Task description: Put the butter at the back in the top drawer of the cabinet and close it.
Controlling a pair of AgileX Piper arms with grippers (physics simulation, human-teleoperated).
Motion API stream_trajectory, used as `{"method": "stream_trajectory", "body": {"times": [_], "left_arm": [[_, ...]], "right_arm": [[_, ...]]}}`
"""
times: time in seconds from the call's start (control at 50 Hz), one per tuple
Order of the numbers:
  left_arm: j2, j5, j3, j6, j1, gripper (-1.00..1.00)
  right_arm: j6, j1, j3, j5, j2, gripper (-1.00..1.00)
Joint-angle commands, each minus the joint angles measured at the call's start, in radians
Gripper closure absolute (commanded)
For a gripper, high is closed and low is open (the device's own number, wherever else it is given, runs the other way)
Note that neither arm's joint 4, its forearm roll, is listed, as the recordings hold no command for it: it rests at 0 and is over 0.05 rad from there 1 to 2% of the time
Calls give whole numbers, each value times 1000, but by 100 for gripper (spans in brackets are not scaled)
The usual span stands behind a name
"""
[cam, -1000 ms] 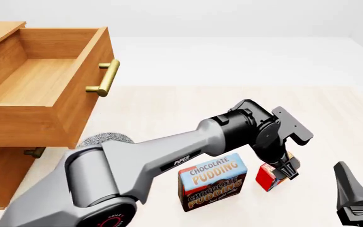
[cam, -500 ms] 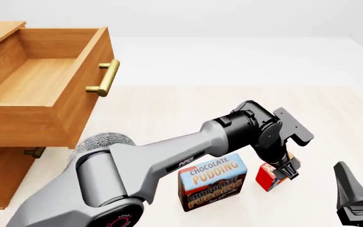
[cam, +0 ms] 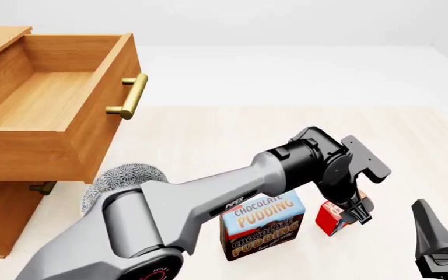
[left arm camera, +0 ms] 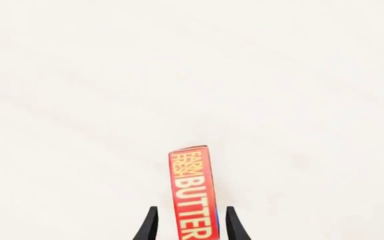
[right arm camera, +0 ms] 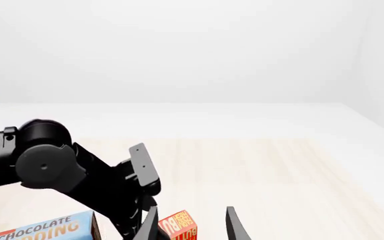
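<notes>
The butter (cam: 332, 217), a small red box, stands on the table just right of the pudding box. My left gripper (cam: 354, 212) reaches down over it. In the left wrist view the butter (left arm camera: 192, 195) sits between the two black fingers of the left gripper (left arm camera: 191, 227), with a thin gap on each side, so the gripper is open around it. The top drawer (cam: 53, 149) of the wooden cabinet (cam: 2, 216) is pulled out at the far left, empty, its brass handle (cam: 128, 96) facing right. My right gripper (cam: 442, 245) is open low at the right, holding nothing.
The Chocolate Pudding box (cam: 261, 224) stands right beside the butter on its left. A grey patterned bowl (cam: 123, 177) is partly hidden behind the left arm, near the cabinet. A lower drawer handle (cam: 44, 188) shows under the open drawer.
The left arm has shifted a little to the right and down, bringing its gripper lower around the butter. The butter, pudding box and right gripper have not moved.
</notes>
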State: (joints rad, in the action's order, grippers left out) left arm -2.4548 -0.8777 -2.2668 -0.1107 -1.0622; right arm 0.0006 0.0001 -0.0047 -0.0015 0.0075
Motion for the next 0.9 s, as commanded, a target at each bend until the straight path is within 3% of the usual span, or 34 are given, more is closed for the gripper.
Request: {"method": "stream_trajectory", "body": {"times": [0.02,0.9], "left_arm": [[-12,0,-8,-1,-2,-100],[-65,30,-15,43,-15,-100]], "right_arm": [[0,0,0,0,0,-100],[0,0,0,0,0,-100]]}}
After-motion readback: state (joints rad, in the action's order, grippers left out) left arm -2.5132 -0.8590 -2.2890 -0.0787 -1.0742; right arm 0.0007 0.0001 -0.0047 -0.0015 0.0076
